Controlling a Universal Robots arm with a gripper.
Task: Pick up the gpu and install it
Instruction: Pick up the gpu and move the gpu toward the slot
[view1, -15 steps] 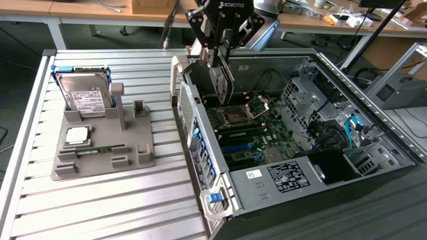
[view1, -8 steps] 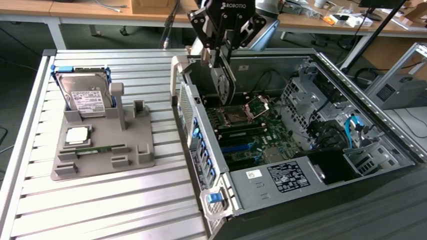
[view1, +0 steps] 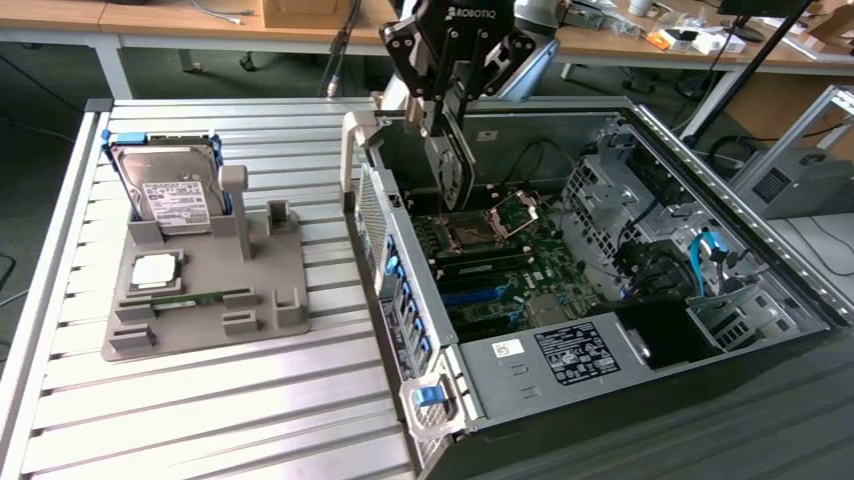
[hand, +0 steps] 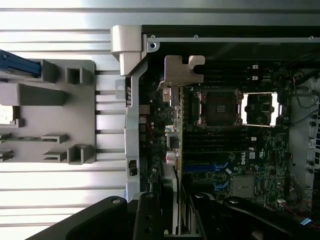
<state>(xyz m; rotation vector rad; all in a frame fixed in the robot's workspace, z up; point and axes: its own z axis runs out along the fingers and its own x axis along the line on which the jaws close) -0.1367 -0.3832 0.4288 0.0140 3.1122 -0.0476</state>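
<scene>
Gripper (hand: 176, 220) jaws are closed on the gpu (hand: 179, 130), which is held edge-on above the motherboard (hand: 250, 145) inside the open case (view1: 507, 390). If lowered off-line or tilted, its silver bracket (hand: 183, 69) may be caught on the rear wall (hand: 131, 115) and the card left unseated.

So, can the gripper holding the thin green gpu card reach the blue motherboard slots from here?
Probably yes: the gripper holds the green gpu card with its silver bracket on edge over the open computer case, and nothing visible blocks the blue slots.
</scene>
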